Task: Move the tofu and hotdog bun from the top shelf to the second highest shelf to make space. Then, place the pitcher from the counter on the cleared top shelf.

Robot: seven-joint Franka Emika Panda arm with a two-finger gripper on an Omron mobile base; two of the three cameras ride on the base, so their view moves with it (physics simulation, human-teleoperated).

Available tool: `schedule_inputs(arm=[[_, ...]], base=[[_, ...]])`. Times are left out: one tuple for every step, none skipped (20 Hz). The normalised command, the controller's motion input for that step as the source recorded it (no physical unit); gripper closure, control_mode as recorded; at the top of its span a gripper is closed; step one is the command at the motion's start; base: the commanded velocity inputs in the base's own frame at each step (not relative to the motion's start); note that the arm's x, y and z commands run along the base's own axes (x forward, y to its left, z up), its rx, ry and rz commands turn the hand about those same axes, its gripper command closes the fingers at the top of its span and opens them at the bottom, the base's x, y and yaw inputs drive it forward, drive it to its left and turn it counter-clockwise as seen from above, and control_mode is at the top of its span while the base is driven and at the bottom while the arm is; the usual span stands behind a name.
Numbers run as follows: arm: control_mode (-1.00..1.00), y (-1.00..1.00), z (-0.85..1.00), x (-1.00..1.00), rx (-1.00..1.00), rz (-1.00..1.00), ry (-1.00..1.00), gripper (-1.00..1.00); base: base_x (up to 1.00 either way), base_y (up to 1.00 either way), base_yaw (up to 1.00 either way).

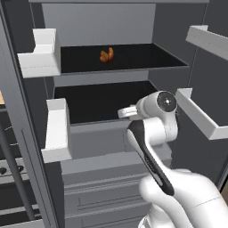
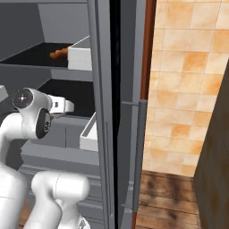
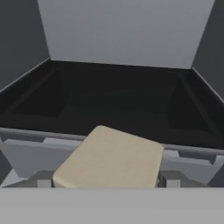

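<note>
One arm bent at elbow, centre-right of left base view, wrist levelled at front lip of second shelf. Tofu seen low centre in hand view, close against camera, over grey shelf edge; gripper spread wide, whether clamped on tofu cannot be told. Hotdog bun left on top shelf, upper centre. Dark shelf floor beyond tofu lies open, bounded by side walls.

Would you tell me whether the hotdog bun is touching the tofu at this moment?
Apart. In the left base view the hotdog bun sits on the top shelf; the hand view shows the tofu by the lower shelf's front edge.
</note>
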Motion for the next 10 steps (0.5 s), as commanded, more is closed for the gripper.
schedule_inputs(arm=[[-1.0,-0.02,0.0,0.57,0.01,0.0,0.03,1.0],[-1.0,0.0,0.0,0.59,0.01,0.0,0.02,1.0],[-1.0,0.0,0.0,0.59,0.01,0.0,0.01,1.0],[-1.0,0.0,-0.03,0.6,0.0,0.0,0.0,1.0],[-1.0,0.0,-0.06,0.6,0.0,0.0,0.0,1.0],[-1.0,0.0,-0.13,0.58,0.0,0.0,0.0,1.0],[-1.0,0.0,-0.17,0.57,0.0,0.0,0.0,1.0],[-1.0,0.0,-0.23,0.56,0.0,0.0,0.0,1.0],[-1.0,0.0,-0.26,0.56,0.0,0.0,0.0,1.0],[-1.0,0.0,-0.3,0.54,0.0,0.0,0.0,1.0]], base=[[0.0,0.0,0.0],[0.0,0.0,0.0],[0.0,0.0,0.0],[0.0,0.0,0.0],[0.0,0.0,0.0],[0.0,0.0,0.0],[0.0,0.0,0.0],[0.0,0.0,0.0],[0.0,0.0,0.0],[0.0,0.0,0.0]])
